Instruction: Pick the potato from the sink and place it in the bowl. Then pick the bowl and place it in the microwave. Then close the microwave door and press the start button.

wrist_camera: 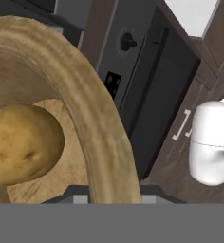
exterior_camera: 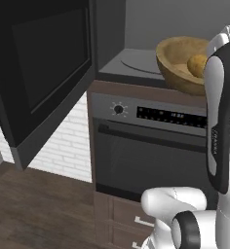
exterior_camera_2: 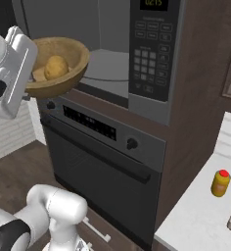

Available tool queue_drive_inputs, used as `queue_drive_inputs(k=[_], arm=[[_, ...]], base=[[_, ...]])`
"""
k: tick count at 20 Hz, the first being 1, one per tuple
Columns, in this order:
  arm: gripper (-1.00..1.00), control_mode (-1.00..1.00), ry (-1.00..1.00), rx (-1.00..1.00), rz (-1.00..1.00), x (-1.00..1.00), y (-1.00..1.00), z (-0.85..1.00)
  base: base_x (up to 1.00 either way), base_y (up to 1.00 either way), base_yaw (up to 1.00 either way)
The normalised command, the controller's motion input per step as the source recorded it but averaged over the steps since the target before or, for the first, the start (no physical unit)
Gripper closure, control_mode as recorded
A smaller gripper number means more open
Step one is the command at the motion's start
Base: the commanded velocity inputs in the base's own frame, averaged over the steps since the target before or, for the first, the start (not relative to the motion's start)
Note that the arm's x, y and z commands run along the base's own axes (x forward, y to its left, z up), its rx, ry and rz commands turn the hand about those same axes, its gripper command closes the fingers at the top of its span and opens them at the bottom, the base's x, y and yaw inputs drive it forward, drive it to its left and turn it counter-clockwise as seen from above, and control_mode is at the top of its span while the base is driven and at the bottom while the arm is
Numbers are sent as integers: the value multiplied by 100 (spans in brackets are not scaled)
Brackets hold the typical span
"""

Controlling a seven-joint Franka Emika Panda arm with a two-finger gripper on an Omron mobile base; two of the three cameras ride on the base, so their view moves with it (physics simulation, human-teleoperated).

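The bowl [exterior_camera_2: 54,66], upper left in the right base view, hangs by the microwave [exterior_camera_2: 107,49] opening so it can slide in. The potato [exterior_camera_2: 56,67] sits inside it. The gripper [wrist_camera: 115,197] pinches the bowl's rim.

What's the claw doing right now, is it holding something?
Claw: closed on the rim of the bowl, with the potato inside it.
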Motion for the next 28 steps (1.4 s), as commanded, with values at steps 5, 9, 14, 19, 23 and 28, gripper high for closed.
queue_drive_inputs(k=[5,9,14,19,23,28], arm=[[100,-100,-5,0,0,68,-3,15],[100,-100,0,0,0,78,-9,0],[100,-100,-6,0,0,71,-10,-5],[100,-100,-17,0,0,45,-1,-5],[100,-100,-7,0,0,56,-6,-14],[100,-100,0,0,0,48,-20,0]], base=[[0,0,0],[0,0,0],[0,0,0],[0,0,0],[0,0,0],[0,0,0]])
